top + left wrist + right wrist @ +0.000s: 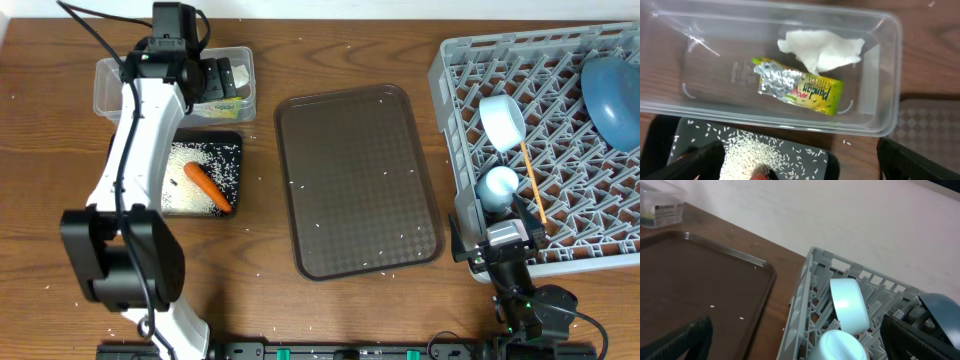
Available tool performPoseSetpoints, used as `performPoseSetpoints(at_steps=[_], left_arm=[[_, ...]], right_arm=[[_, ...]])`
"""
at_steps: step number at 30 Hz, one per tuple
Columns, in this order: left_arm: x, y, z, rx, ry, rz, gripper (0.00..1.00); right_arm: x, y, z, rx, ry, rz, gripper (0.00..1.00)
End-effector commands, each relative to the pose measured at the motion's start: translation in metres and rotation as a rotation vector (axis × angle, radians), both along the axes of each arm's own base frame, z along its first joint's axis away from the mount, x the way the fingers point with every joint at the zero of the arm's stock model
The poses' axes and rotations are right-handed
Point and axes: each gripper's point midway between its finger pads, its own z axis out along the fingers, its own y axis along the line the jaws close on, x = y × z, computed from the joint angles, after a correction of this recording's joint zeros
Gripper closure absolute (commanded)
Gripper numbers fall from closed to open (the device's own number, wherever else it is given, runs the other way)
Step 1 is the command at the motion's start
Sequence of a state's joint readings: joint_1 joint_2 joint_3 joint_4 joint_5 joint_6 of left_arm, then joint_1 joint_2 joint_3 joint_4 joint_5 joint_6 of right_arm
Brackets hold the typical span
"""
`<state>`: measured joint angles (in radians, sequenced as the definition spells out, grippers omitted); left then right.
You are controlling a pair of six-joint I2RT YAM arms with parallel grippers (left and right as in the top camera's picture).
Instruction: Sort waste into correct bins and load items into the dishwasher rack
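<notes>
My left gripper (222, 80) hangs open and holds nothing, over the near edge of the clear tub (112, 92). In the left wrist view the tub (715, 30) holds a crumpled white tissue (822, 50) and a green-yellow foil wrapper (800, 87). Beside it, the black tray (232, 140) carries white rice (190, 165) and an orange carrot (205, 185). The grey rack (470, 60) on the right holds a large blue bowl (610, 92), a small light-blue bowl (500, 118), a light-blue cup (497, 183) and chopsticks (532, 185). My right gripper (505, 242) is open at the rack's near left corner.
A large brown serving tray (355, 180) lies in the middle, with a few rice grains on it. Stray grains dot the wooden table around both trays. The rack's left wall (805, 305) rises just in front of the right gripper.
</notes>
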<state>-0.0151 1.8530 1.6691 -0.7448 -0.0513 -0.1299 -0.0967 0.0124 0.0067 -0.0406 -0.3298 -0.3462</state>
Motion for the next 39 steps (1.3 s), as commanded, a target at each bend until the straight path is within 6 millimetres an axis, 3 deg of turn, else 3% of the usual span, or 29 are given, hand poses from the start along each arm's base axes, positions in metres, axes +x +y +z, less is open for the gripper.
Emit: performPoseSetpoints(at_steps=[1, 5, 8, 16, 22, 27, 34, 39], left_arm=[[-0.009, -0.016, 0.052, -0.013, -0.158, -0.074, 0.02], [-0.024, -0.045, 0.079, 0.008, -0.357, -0.293, 0.02], [-0.053, -0.051, 0.079, 0.02, -0.461, -0.368, 0.02], [-0.149, -0.037, 0.039, 0.044, -0.617, -0.336, 0.02], [-0.198, -0.034, 0.008, 0.063, -0.728, -0.325, 0.02], [-0.216, -0.033, -0.01, 0.077, -0.819, -0.323, 0.02], [-0.223, -0.033, -0.028, 0.088, -0.881, -0.32, 0.02], [-0.226, -0.031, -0.025, 0.097, -0.892, -0.311, 0.02]], right_arm=[[-0.002, 0.007, 0.0, 0.02, 0.005, 0.035, 0.01], [-0.002, 0.008, 0.0, 0.02, 0.005, 0.035, 0.01], [-0.002, 0.007, 0.0, 0.02, 0.005, 0.035, 0.01], [-0.002, 0.008, 0.0, 0.02, 0.005, 0.035, 0.01], [-0.002, 0.007, 0.0, 0.02, 0.005, 0.035, 0.01], [-0.002, 0.008, 0.0, 0.02, 0.005, 0.035, 0.01], [-0.002, 0.007, 0.0, 0.02, 0.005, 0.035, 0.01], [-0.002, 0.007, 0.0, 0.02, 0.005, 0.035, 0.01]])
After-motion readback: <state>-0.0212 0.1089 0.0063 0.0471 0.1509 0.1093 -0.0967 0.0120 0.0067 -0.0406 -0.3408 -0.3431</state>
